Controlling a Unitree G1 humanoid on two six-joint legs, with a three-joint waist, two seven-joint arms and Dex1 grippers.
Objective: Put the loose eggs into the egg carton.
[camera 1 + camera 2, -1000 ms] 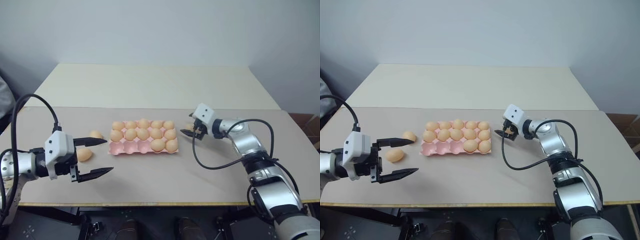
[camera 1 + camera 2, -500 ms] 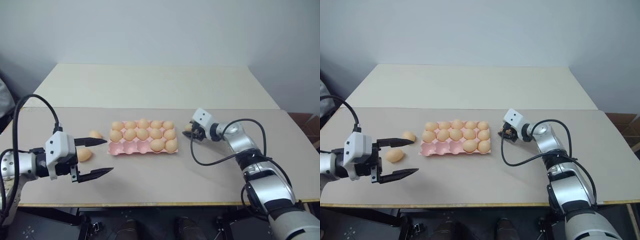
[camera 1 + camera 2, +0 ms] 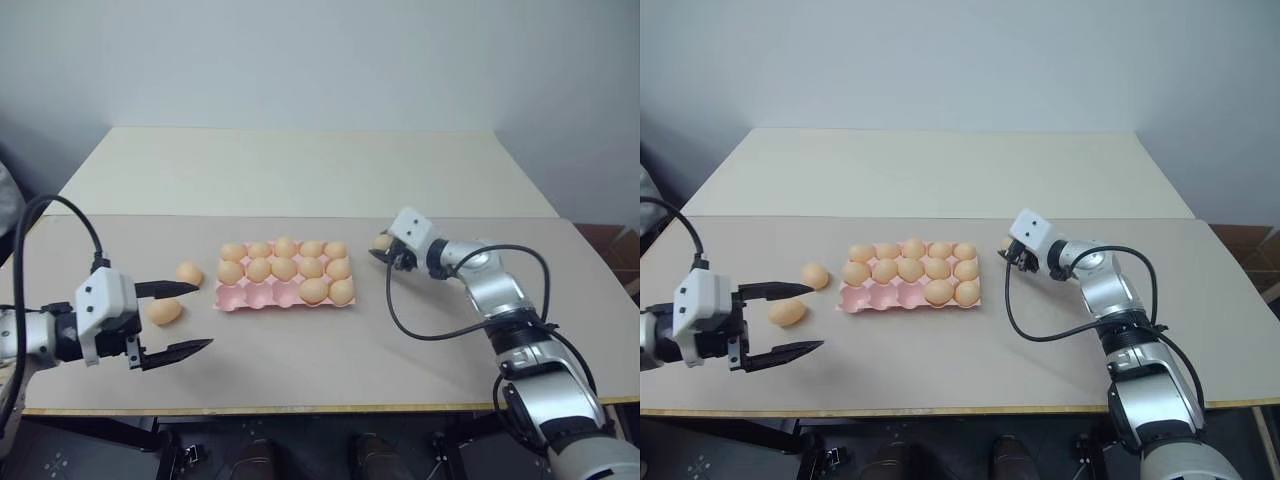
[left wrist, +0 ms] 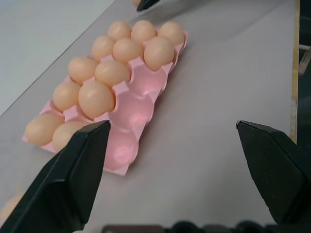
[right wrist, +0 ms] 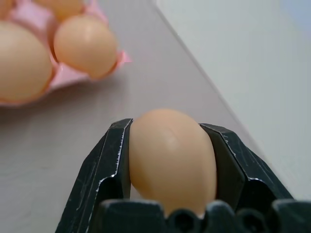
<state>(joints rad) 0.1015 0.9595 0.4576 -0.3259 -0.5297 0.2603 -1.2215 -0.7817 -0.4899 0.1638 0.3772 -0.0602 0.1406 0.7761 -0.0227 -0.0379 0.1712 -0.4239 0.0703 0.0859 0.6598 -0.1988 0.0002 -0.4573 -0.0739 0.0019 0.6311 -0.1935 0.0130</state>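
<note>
Eggs, loose: two smooth pale-orange ovals lie on the table left of the carton, one (image 3: 189,272) nearer its far corner, the other (image 3: 163,311) closer to the front, just beside the left claw.
Left claw (image 3: 180,320): two tapered black fingers spread wide, nothing between them, hovering low at the left side of the table and pointing toward the carton.
Egg carton (image 3: 262,294): flat, lidless pink moulded tray with scalloped edges, near the table's middle; twelve eggs sit in the cups, while three front-row cups at its left end stand bare.
Table (image 3: 300,360): matte beige top, open in front of the carton and on both sides; a paler second top adjoins behind.
Right claw (image 5: 167,160): black fingers pinched on a smooth egg (image 5: 171,155), raised off the table right of the carton's far corner, apart from the tray.
</note>
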